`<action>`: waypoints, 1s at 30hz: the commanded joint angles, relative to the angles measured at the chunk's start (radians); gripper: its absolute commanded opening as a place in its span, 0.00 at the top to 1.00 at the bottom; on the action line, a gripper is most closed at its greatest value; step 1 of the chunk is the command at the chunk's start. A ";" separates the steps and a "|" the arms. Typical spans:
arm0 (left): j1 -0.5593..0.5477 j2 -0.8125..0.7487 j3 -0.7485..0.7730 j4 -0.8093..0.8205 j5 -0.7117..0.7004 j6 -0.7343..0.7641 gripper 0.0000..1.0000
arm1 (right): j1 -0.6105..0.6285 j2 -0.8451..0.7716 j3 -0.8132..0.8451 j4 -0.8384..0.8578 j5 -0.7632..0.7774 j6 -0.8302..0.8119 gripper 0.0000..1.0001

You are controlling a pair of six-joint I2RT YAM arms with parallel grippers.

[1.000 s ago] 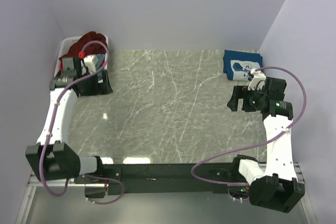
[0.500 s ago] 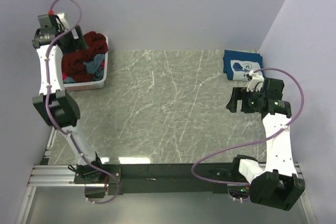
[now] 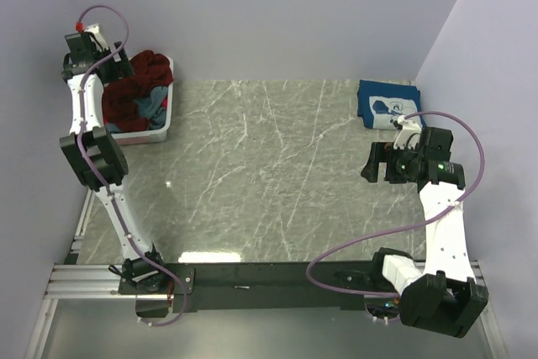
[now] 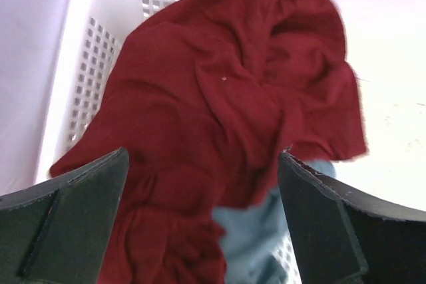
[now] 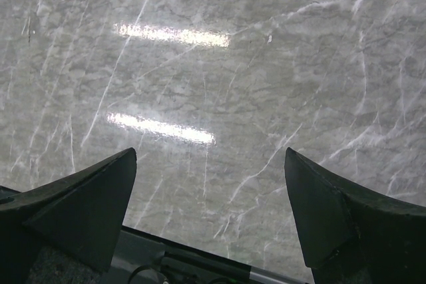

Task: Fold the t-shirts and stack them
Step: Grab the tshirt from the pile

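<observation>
Above the basket point(image 4: 83, 78), left gripper point(image 4: 203, 157) (agape, empty, as is right gripper point(image 5: 210, 154)) may snag grey-blue shirt point(image 4: 246, 231) with maroon shirt point(image 4: 219, 98).

Maroon shirt point(image 4: 226, 111) fills basket point(image 4: 83, 71); possibly blue shirt point(image 4: 249, 237) beneath.

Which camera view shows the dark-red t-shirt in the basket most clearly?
The left wrist view: the dark-red t-shirt fills the frame, crumpled in the white basket. The top external view shows it small and far. The right wrist view shows the table, not the shirt.
</observation>
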 commanded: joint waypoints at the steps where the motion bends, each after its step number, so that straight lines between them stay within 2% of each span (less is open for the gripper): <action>1: 0.001 0.067 0.050 0.078 -0.009 -0.001 0.01 | -0.004 -0.021 -0.004 0.022 -0.007 0.002 0.02; 10: 0.015 0.161 0.046 0.130 -0.047 0.042 0.05 | -0.002 -0.010 -0.012 0.028 0.001 0.007 0.02; 12: 0.013 0.175 0.056 0.128 -0.046 0.053 0.12 | -0.004 -0.001 -0.012 0.031 0.001 0.007 0.02; 13: 0.016 0.184 0.058 0.128 -0.047 0.054 0.20 | -0.002 0.005 -0.014 0.031 0.001 0.007 0.02; 15: 0.015 0.189 0.059 0.131 -0.041 0.058 0.27 | -0.002 0.011 -0.010 0.029 0.003 0.007 0.02; 16: 0.016 0.186 0.061 0.133 -0.032 0.058 0.34 | -0.002 0.011 -0.010 0.029 0.003 0.007 0.02; 19: 0.021 0.161 0.062 0.153 -0.003 0.045 0.48 | -0.002 0.010 -0.015 0.034 0.004 0.008 0.02; 22: 0.021 0.122 0.061 0.180 0.010 0.027 0.59 | -0.004 0.008 -0.017 0.037 0.001 0.008 0.02; 24: 0.021 0.085 0.065 0.197 0.014 0.019 0.60 | -0.002 0.011 -0.017 0.036 -0.002 0.007 0.02; 25: 0.021 0.074 0.069 0.208 0.013 0.016 0.65 | -0.002 0.010 -0.017 0.034 -0.005 0.008 0.02; 27: 0.021 0.040 0.081 0.213 0.011 0.013 0.76 | -0.002 0.010 -0.017 0.034 -0.008 0.008 0.02; 28: 0.022 0.028 0.084 0.222 0.007 0.010 0.90 | -0.002 0.007 -0.017 0.036 -0.010 0.008 0.02; 29: 0.022 0.014 0.082 0.228 0.004 0.010 0.97 | -0.002 0.008 -0.017 0.034 -0.010 0.008 0.02; 30: 0.021 -0.015 0.081 0.237 0.002 0.012 1.00 | -0.002 0.007 -0.017 0.034 -0.011 0.008 0.02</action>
